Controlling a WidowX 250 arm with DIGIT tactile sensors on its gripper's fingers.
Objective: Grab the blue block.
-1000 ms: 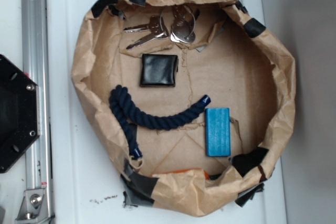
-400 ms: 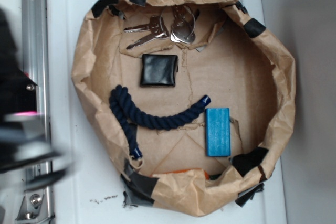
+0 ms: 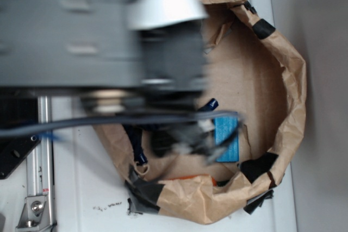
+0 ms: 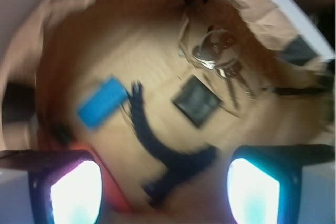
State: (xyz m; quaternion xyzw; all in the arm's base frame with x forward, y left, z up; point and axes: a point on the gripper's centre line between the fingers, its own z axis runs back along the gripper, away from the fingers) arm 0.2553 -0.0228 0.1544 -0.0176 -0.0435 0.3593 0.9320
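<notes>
A second ago I was off to the left; now my arm [image 3: 98, 36] sweeps blurred across the paper basket [image 3: 288, 80], so the approach has begun. My gripper [image 4: 165, 187] hangs with jaws spread wide, holding nothing. The blue block [image 4: 101, 102] lies flat near the basket's right wall, beside the navy rope [image 4: 163, 150], open floor around it.

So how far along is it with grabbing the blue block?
Early stage. The arm is over the paper-lined bin, shown blurred. In the wrist view the tool is open with nothing between its fingers. The blue block lies untouched on the paper beside the navy rope. Descending, closing and lifting remain.
</notes>
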